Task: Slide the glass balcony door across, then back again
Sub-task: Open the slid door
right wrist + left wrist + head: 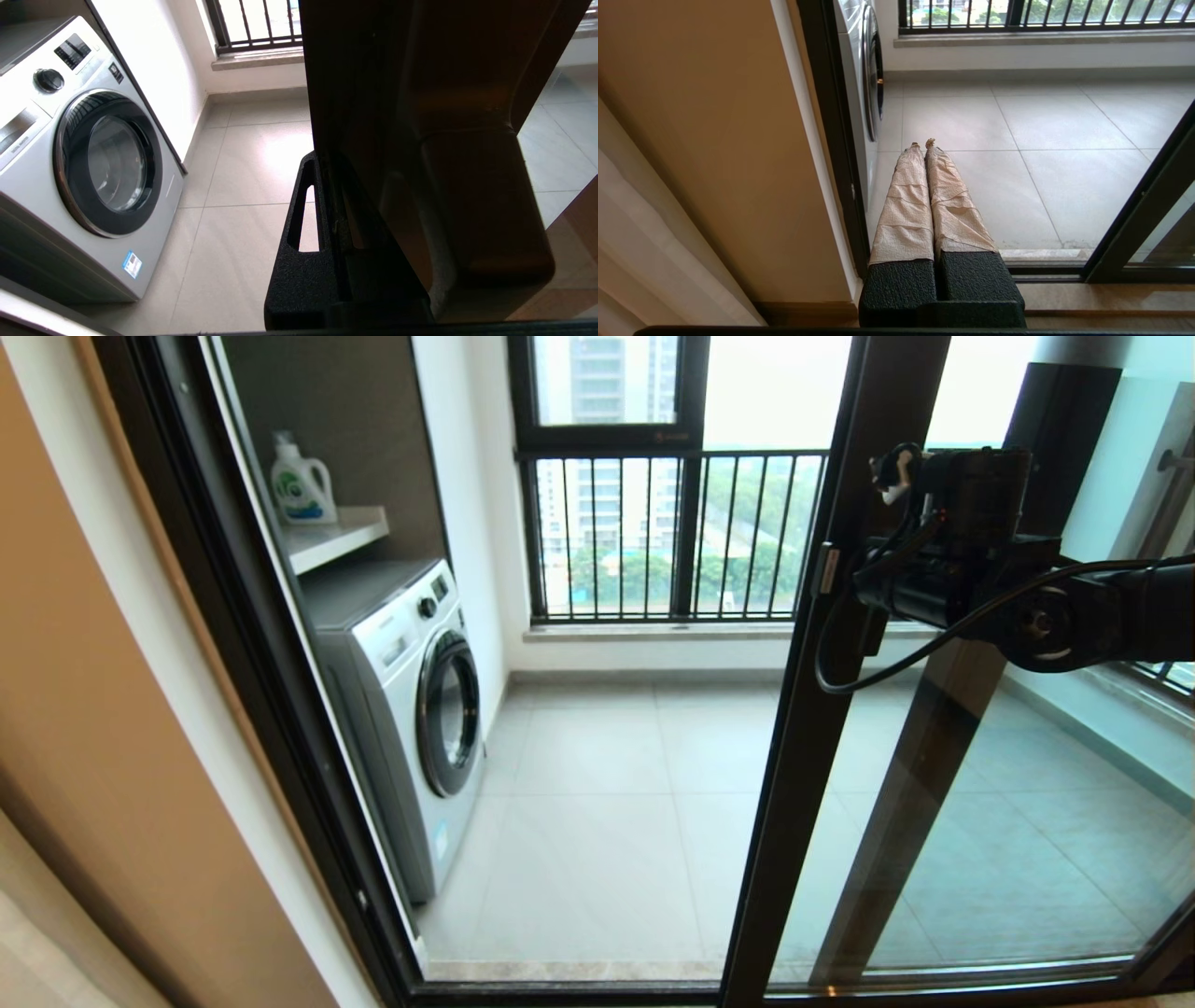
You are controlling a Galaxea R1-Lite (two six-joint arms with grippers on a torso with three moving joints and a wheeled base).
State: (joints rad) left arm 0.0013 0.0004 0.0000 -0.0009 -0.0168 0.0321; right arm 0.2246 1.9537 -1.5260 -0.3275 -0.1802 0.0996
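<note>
The glass balcony door (990, 821) stands slid to the right, and its dark left upright (803, 728) sits right of the middle of the opening. My right gripper (864, 590) is at that upright at about mid height. In the right wrist view one black finger (303, 210) lies along the upright's edge (345, 93); the other is dark against the frame, and the jaws look shut. The brown bar handle (472, 186) runs just beside them. My left gripper (923, 144) hangs low by the left jamb, its tape-wrapped fingers shut on nothing.
A washing machine (411, 709) stands on the balcony's left, with a detergent bottle (301, 485) on the shelf above. The railed window (672, 532) closes the far side. The dark left jamb (233, 616) and floor track (1045, 270) border the opening onto pale tiles (597, 803).
</note>
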